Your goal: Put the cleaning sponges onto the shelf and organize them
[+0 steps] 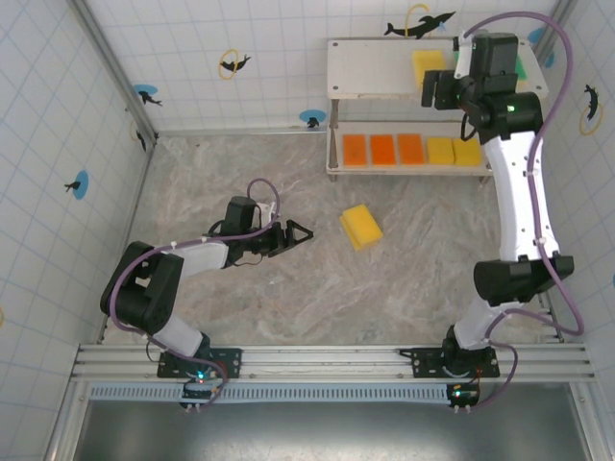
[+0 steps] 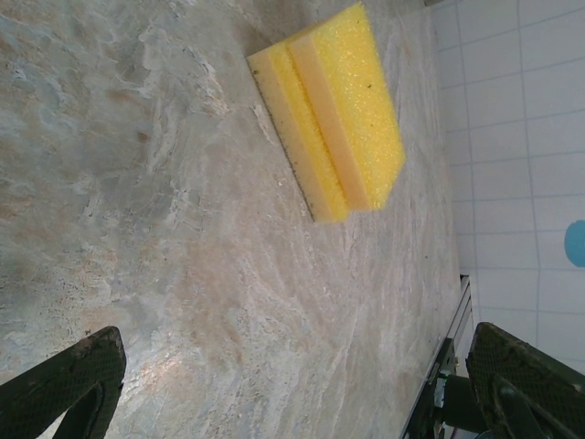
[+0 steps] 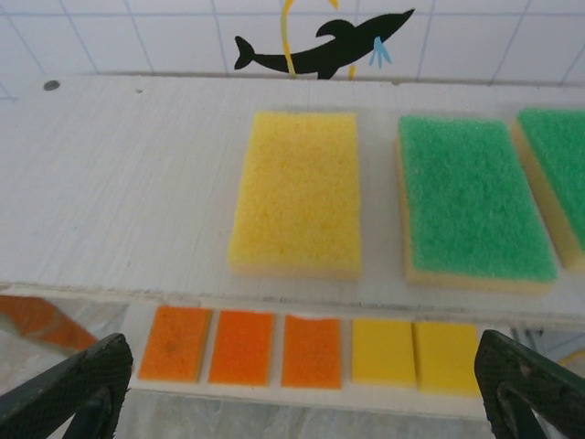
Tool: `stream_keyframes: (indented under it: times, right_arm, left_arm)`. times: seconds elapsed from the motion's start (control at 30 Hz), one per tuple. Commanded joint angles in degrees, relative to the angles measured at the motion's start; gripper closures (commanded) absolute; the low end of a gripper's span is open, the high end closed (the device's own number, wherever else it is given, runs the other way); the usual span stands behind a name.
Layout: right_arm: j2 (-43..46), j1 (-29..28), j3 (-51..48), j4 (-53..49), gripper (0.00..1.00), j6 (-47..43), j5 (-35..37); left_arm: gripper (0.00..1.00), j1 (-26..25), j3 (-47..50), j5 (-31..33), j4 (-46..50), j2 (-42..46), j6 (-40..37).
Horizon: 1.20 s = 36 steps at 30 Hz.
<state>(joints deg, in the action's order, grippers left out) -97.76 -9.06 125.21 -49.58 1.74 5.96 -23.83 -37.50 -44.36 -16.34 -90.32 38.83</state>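
The left gripper (image 1: 291, 235) is spread open and faces two stacked yellow sponges (image 1: 360, 227) on the table (image 1: 240, 173). The sponges' long axes run diagonal to the shelf (image 1: 375, 72). On the lower board, three orange sponges (image 1: 382, 150) and two yellow sponges (image 1: 454, 152) lie side by side, long axes front-to-back. The right gripper (image 3: 302, 389) stands wide open and empty by the upper board, where a single yellow sponge (image 3: 297, 192) and two green-faced sponges (image 3: 475, 197) lie the same way.
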Motion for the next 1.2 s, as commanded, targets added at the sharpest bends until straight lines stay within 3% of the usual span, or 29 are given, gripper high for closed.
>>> stream_keyframes:
  times: [0.0,0.2,0.47,0.83,1.17]
  right_arm:
    - [5.43,-0.83,-6.40,2.77,0.01,-0.12,-1.42]
    - [14.63,-2.26,-21.65,8.91,0.01,-0.25,-3.36]
    - [20.30,-6.66,-35.02,10.81,0.01,0.92,-3.67]
    - [22.87,-13.40,-52.68,14.28,0.01,3.55,-8.01]
    - [18.40,-20.51,-62.84,19.17,0.01,8.26,-8.55]
  left_arm:
    - [0.02,0.45,0.35,-0.64,-0.88,0.97,-0.84]
    - [0.02,0.46,0.15,-0.68,-0.70,0.81,-0.95]
    - [0.02,0.48,-1.29,-0.78,-0.38,-0.58,-1.12]
    - [0.02,0.40,-2.76,-1.21,-0.10,-2.82,-0.95]
    - [0.02,0.46,-2.70,-0.76,0.26,-2.17,-0.34]
